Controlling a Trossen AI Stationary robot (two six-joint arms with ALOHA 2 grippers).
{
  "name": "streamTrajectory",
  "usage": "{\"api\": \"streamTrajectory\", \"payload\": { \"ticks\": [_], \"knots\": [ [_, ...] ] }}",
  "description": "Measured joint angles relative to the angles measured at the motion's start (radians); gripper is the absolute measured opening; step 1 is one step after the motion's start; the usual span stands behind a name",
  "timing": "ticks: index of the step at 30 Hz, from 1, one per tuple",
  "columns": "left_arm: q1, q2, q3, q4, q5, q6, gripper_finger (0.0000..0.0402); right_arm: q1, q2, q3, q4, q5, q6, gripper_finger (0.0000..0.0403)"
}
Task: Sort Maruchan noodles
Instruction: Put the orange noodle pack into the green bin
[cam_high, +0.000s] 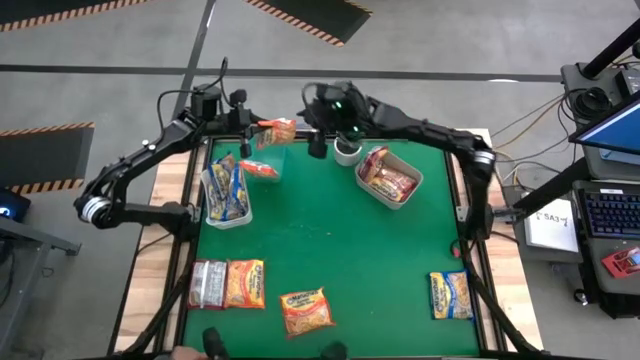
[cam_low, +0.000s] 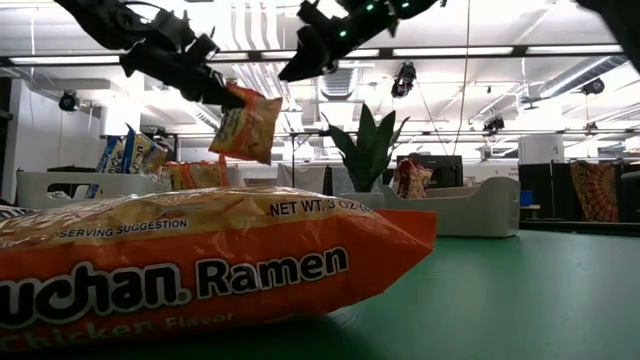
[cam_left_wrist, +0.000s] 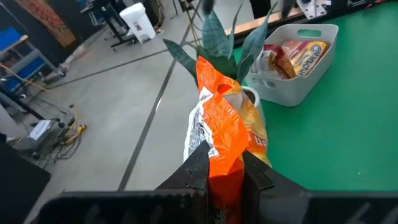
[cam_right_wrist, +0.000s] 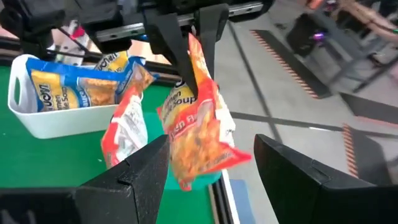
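Observation:
My left gripper (cam_high: 250, 135) is shut on an orange noodle packet (cam_high: 277, 132) high over the table's far edge. The packet also shows in the low view (cam_low: 247, 122). My right gripper (cam_high: 318, 143) is open. It hovers just right of that packet and faces it, its fingers (cam_right_wrist: 140, 174) apart from it. Yellow-and-blue packets (cam_high: 226, 188) stand in the white bin (cam_high: 212, 208) at left. Red packets (cam_high: 388, 178) lie in the grey bin (cam_high: 408, 195) at right. Another orange packet (cam_high: 258, 168) sits beside the white bin. A silvery (cam_high: 207, 283), two orange (cam_high: 245, 283) (cam_high: 306, 310) and a yellow-and-blue packet (cam_high: 451, 295) lie flat near the near edge. My left gripper pinches the orange packet's upper end (cam_left_wrist: 219, 163) between its two fingers (cam_left_wrist: 198, 169), which slant down from the table's left. The packet is lifted clear and hangs tilted below the fingers, with its lower end (cam_right_wrist: 199, 162) free in the air.
A potted plant in a white cup (cam_high: 345, 152) stands at the far edge, right under my right gripper and between the bins. The green mat's middle (cam_high: 330, 240) is bare. In the low view an orange packet (cam_low: 200, 270) fills the foreground.

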Motion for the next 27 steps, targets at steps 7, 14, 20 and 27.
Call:
{"api": "streamTrajectory", "payload": {
  "ticks": [7, 14, 20, 27],
  "knots": [
    [0.001, -0.018, 0.001, 0.0, -0.001, 0.001, 0.0016, -0.046, 0.202, 0.327, -0.129, -0.134, -0.027, 0.0224],
    [0.001, -0.018, 0.001, 0.0, -0.005, 0.033, 0.0016, -0.055, 0.33, 0.484, -0.166, -0.166, -0.05, 0.0224],
    [0.006, -0.015, 0.001, 0.003, -0.031, 0.078, 0.0016, -0.057, 0.356, 0.47, -0.156, -0.167, -0.052, 0.0224],
    [0.006, -0.008, 0.001, 0.0, -0.044, 0.107, 0.0016, -0.057, 0.431, 0.468, -0.112, -0.182, -0.043, 0.0221]
  ]
}}
